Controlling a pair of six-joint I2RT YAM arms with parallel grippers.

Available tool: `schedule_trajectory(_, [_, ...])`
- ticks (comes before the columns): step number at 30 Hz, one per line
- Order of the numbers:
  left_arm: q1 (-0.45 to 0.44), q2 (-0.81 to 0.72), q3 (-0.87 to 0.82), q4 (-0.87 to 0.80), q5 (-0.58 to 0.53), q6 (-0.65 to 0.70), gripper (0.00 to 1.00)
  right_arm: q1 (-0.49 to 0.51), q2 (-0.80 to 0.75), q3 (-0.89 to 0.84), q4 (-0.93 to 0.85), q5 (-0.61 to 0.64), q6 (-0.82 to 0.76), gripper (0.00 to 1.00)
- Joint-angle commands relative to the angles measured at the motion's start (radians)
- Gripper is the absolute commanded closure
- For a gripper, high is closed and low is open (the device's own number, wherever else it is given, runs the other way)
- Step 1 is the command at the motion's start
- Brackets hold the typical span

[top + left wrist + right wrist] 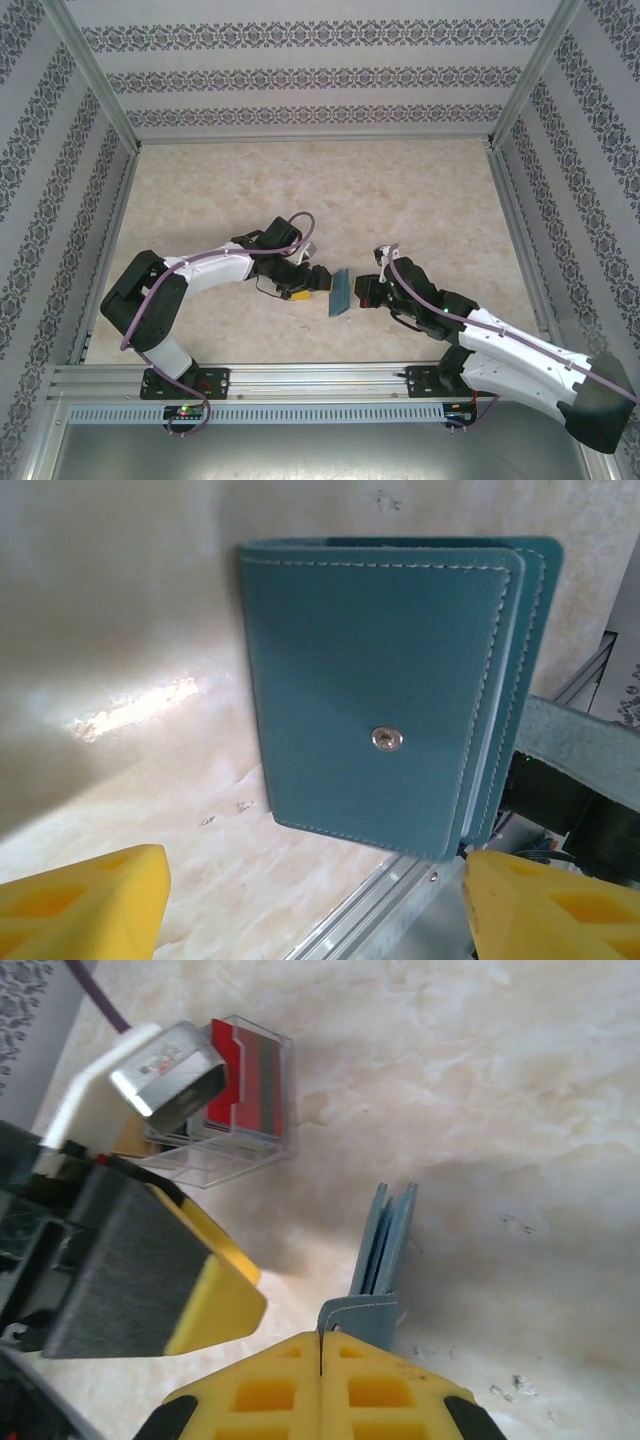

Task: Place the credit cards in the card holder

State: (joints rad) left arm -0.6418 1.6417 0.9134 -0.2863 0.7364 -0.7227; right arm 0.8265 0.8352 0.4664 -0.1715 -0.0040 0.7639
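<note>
The teal-blue card holder [340, 292] stands on its edge between the two grippers, folded nearly flat. My right gripper [320, 1345] is shut on the snap tab of the card holder [385, 1240] and holds it upright. In the left wrist view the outer face of the card holder [380, 680] and its metal snap face me. My left gripper [315, 880] is open just short of it, one yellow finger at each side. The credit cards [250, 1075], red and grey, stand in a clear plastic box [225, 1155] behind the left gripper.
The aluminium rail [320, 375] at the table's near edge runs close below the wallet. A yellow finger of the left gripper [215, 1305] reaches into the right wrist view beside the wallet. Patterned walls enclose the marble tabletop [400, 190].
</note>
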Motion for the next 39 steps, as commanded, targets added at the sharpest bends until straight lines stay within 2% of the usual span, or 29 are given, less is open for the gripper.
schedule_trajectory(1, [-0.013, -0.014, -0.018, 0.07, 0.04, -0.002, 0.19, -0.007, -0.007, -0.006, -0.001, -0.049, 0.02, 1.0])
schedule_trajectory(11, [-0.013, -0.022, -0.035, 0.07, 0.018, 0.005, 0.19, -0.006, 0.126, 0.055, 0.051, -0.107, 0.004, 1.0])
schedule_trajectory(25, [-0.013, 0.017, 0.01, -0.046, -0.04, 0.084, 0.17, -0.003, 0.13, 0.072, 0.087, -0.118, 0.028, 1.0])
schedule_trajectory(30, [-0.013, 0.038, 0.014, -0.008, -0.004, 0.075, 0.16, 0.011, 0.136, 0.103, 0.073, -0.124, 0.026, 1.0])
schedule_trajectory(35, [-0.013, 0.036, 0.029, -0.033, -0.026, 0.098, 0.15, 0.01, 0.148, 0.115, 0.061, -0.107, 0.034, 1.0])
schedule_trajectory(37, [-0.013, 0.045, 0.029, -0.039, -0.035, 0.107, 0.17, 0.011, 0.158, 0.117, 0.062, -0.112, 0.033, 1.0])
schedule_trajectory(39, [-0.012, 0.054, 0.033, -0.053, -0.037, 0.113, 0.24, 0.011, 0.168, 0.117, 0.062, -0.107, 0.039, 1.0])
